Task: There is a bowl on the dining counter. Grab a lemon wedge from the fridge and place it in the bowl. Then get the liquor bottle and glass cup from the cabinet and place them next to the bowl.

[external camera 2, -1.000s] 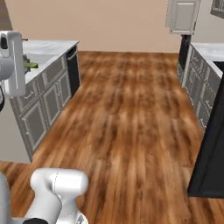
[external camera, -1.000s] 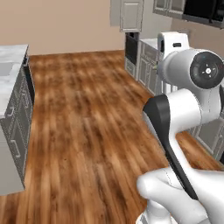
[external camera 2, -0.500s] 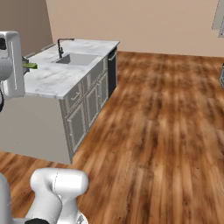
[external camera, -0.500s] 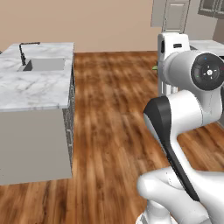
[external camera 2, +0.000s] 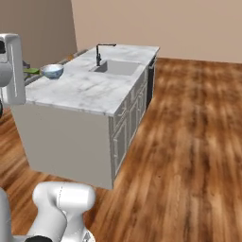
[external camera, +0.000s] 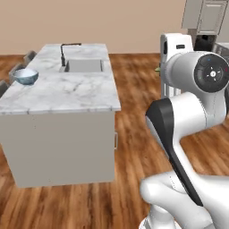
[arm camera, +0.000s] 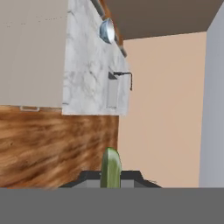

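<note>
Even, bright rendered light, soft shadows, slightly coarse, no glare

Base views flanking dining counter point(external camera: 67, 91)

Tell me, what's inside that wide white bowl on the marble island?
The wide white bowl on the marble island looks empty from what shows; its near wall hides the bottom.

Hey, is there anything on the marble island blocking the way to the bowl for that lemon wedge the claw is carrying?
Nothing visible does. The bowl sits near the far left edge of the island, with bare marble around it. The sink and faucet are farther along the top, apart from the bowl. The claw is shut on the lemon wedge, away from the island.
</note>
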Robot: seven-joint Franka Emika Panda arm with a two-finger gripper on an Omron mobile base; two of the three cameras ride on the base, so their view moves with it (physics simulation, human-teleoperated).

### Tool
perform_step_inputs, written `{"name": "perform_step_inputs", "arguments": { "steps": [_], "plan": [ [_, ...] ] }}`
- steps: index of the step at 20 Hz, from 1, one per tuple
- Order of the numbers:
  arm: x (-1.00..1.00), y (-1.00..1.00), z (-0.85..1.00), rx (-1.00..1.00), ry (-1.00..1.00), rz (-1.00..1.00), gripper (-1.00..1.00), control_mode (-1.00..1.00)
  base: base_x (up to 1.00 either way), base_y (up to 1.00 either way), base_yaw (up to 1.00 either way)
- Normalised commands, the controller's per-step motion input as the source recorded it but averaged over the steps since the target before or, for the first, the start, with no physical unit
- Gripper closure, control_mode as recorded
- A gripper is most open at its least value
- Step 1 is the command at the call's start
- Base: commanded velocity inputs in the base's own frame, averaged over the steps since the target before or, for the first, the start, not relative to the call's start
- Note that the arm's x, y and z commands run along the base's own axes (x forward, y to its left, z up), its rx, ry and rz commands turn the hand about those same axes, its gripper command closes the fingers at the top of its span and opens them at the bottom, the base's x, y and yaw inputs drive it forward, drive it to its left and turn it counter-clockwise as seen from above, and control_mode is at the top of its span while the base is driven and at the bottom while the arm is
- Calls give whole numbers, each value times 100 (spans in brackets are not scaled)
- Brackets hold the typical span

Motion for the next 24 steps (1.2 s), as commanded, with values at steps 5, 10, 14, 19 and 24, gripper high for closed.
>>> {"name": "perform_step_inputs", "arguments": {
  "steps": [5,10,14,19,24],
  "plan": [
    [0,0,0,0,0,0,100,100,49,100,1],
    [0,0,0,0,0,0,100,100,60,100,0],
    [0,0,0,0,0,0,100,100,69,100,0],
    [0,0,0,0,0,0,100,100,67,100,-1],
    [0,0,0,0,0,0,100,100,51,100,-20]
  ]
}}
